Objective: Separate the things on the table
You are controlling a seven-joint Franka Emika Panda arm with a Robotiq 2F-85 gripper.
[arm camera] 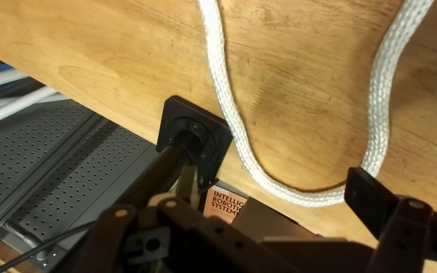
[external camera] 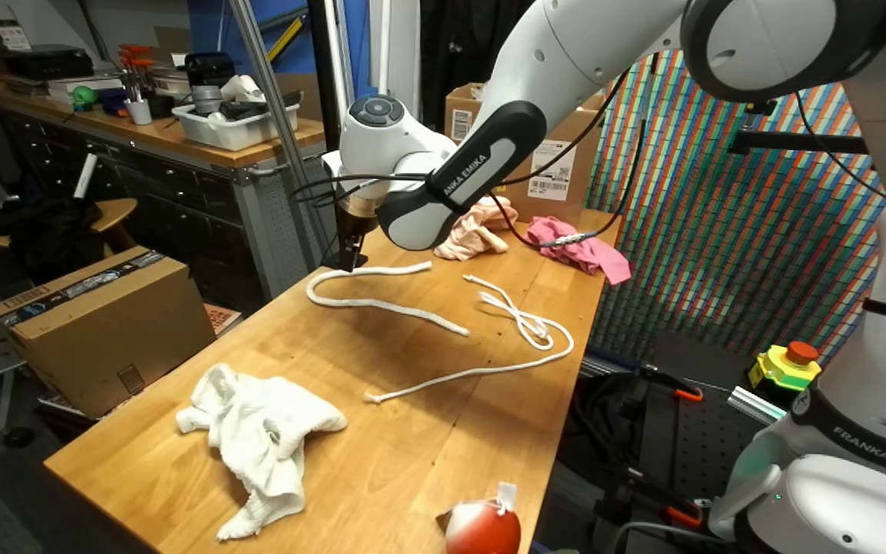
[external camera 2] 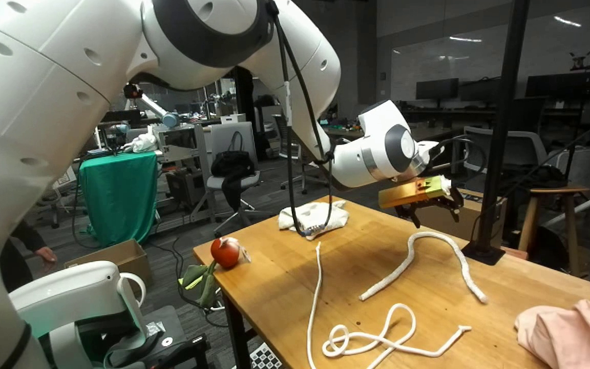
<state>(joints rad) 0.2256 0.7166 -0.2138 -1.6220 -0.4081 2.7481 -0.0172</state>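
On the wooden table (external camera: 404, 358), a thick white cord (arm camera: 217, 68) lies in a U-shaped bend. My gripper (arm camera: 273, 184) is above that bend with its fingers wide apart and nothing held; one finger (arm camera: 370, 201) covers part of the cord in the wrist view, and contact cannot be judged. A thinner white cord (external camera: 489, 372) lies looped nearer the robot base. At one end sit a white cloth (external camera: 266, 438) and a red-orange round object (external camera 2: 225, 253). Toward the far end rest a peach cloth (external camera: 477, 231) and a magenta-pink cloth (external camera: 581, 250), separate from the cords.
A black post (external camera 2: 500, 128) rises from a square base (arm camera: 199, 125) on the table edge, close to the gripper and the thick cord. A cardboard box (external camera: 543, 185) stands behind the peach and pink cloths. Black cable (external camera: 631, 177) hangs slack from the arm.
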